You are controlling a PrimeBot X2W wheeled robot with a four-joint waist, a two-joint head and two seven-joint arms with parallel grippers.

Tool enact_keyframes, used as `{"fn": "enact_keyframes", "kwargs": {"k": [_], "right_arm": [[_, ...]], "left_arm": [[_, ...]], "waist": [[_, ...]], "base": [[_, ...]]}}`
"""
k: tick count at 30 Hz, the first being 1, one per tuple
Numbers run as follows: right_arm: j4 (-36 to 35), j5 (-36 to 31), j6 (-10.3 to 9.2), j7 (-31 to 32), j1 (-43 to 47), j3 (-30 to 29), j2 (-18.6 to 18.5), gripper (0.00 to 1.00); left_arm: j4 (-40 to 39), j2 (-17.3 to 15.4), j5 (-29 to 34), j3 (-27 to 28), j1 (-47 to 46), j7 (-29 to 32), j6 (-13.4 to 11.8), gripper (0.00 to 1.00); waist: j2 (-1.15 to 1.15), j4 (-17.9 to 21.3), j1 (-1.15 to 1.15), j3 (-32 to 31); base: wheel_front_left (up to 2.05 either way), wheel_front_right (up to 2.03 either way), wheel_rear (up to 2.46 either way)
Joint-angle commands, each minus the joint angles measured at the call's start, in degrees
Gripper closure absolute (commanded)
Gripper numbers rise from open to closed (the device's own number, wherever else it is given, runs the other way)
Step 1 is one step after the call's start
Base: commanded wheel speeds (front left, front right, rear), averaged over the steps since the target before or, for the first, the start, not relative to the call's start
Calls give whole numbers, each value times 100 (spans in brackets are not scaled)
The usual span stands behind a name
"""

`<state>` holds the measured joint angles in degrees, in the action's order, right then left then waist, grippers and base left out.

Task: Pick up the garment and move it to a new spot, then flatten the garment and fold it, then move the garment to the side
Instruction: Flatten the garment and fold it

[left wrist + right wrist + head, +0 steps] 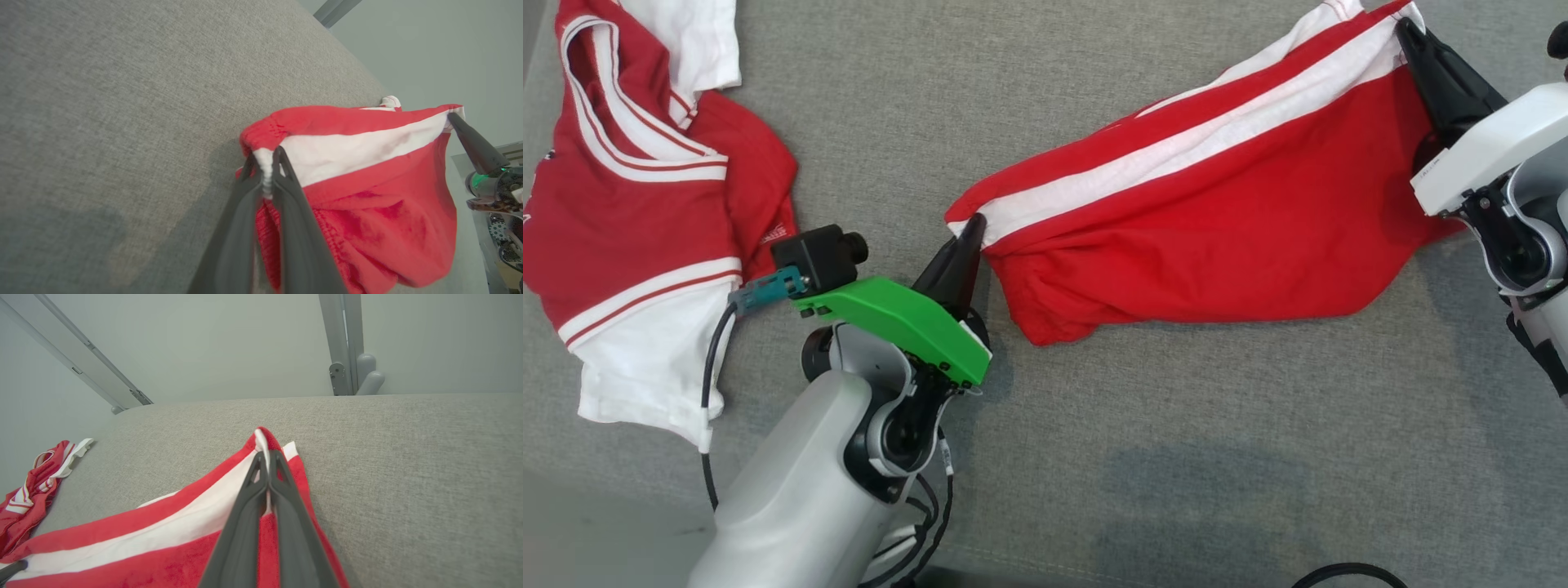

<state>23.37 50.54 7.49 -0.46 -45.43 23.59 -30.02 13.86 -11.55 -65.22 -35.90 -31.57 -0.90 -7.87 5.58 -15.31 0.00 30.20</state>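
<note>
Now we stretch the garment (1217, 229) between left fingers (956, 265) and right fingers (1441, 73), each clamped on a striped corner, to spread it flat. It seemingly sags onto the counter (1176, 449).

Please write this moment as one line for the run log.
left gripper: shut on garment | right gripper: shut on garment | garment: stretched between both, sagging
</note>
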Motion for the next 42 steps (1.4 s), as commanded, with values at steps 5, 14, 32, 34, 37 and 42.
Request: {"fn": "enact_keyframes", "kwargs": {"k": [5, 14, 32, 34, 37, 42], "right_arm": [[581, -38, 0, -64, -387, 262, -56, 100], [1322, -164, 0, -252, -798, 632, -59, 100], [491, 60, -2, 77, -722, 1847, -582, 0], [318, 124, -1, 361, -645, 1896, -767, 0], [218, 152, 0, 602, -563, 1803, -945, 0], [326, 212, 0, 863, -474, 1669, -938, 0]], "left_arm": [[377, 277, 47, -88, -344, -45, 140, 100], [873, 514, 120, -117, -722, -190, 200, 100], [-60, -501, 1360, -544, -200, -725, -426, 0], [-457, -840, 1657, -622, -55, -793, -661, 0], [-1056, -1111, 1962, -719, 281, -874, -1012, 0], [-1613, -1314, 2210, -774, 573, -1026, -1264, 0]], "waist": [[1, -264, 0, 41], [1, -288, 0, 63], [1, 313, 0, -360], [1, 351, 0, -397], [1, 334, 0, -370], [1, 159, 0, -225]], "base": [[0, 0, 0], [0, 0, 0], [0, 0, 0], [0, 0, 0], [0, 0, 0], [0, 0, 0]]}}
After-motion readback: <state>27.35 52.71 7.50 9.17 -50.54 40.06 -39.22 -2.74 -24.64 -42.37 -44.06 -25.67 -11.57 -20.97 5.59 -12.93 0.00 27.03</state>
